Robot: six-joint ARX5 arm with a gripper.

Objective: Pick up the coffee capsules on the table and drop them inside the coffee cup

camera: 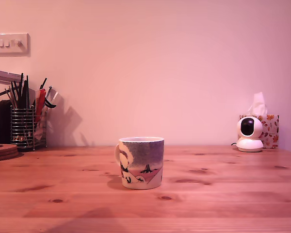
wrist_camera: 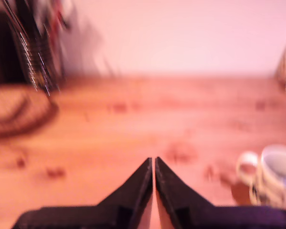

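In the exterior view, the cream-white ceramic mug painted with a grey-purple sky and pinkish-red ground (camera: 141, 162) stands upright in the lower middle of the frame on the knotty pine desk (camera: 223, 194), its handle turned toward the exterior view's left. No coffee capsule shows anywhere on the wood, and neither the arm nor its gripper enters this frame. A wire pen holder full of dark pens (camera: 26, 127) sits at the middle left beside stacked round wooden coasters (camera: 2, 151). A small white dome camera (camera: 249, 134) stands at the middle right in front of a floral tissue box (camera: 267, 130), and a white wall switch (camera: 10, 43) is at the upper left.

The wrist view is blurred. The black gripper (wrist_camera: 154, 164) fills the lower centre, its jaws drawn together with only a thin slit between them and nothing held. The mug appears at the lower right edge, rim up, off to one side of the jaws' line. The pen holder and coasters smear across the upper left.

The wrist seems to sit well above the desk and look down at an angle across it toward the wall. Since no capsule is visible, the sensible step is probably a slow search sweep, with the jaws opened only once a pod is centred ahead of them.
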